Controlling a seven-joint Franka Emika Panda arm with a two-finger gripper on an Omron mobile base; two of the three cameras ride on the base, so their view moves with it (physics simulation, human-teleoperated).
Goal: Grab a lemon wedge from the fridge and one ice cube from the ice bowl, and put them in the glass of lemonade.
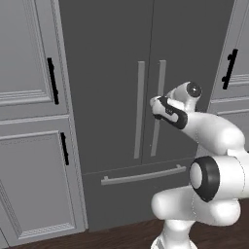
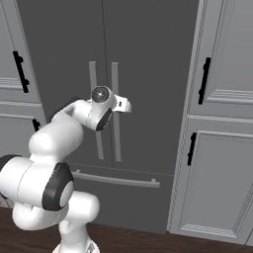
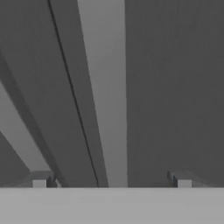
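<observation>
Room: grey panelled cabinets (image 1: 29,121) with black handles flank the fridge (image 1: 116,53); dark wood floor (image 2: 148,242) below.
Fridge: dark grey, both doors shut, bottom drawer (image 1: 141,192) shut — two light vertical bar handles side by side at the door seam.
Right door handle (image 1: 158,107): runs up the middle of the hand view, between the fingertips.
Gripper (image 3: 111,183): at the right door handle, jaws spread wide, one tip to each side of the bar — nothing gripped.
Arm (image 2: 54,138): reaches forward to the handle at mid-height.
</observation>
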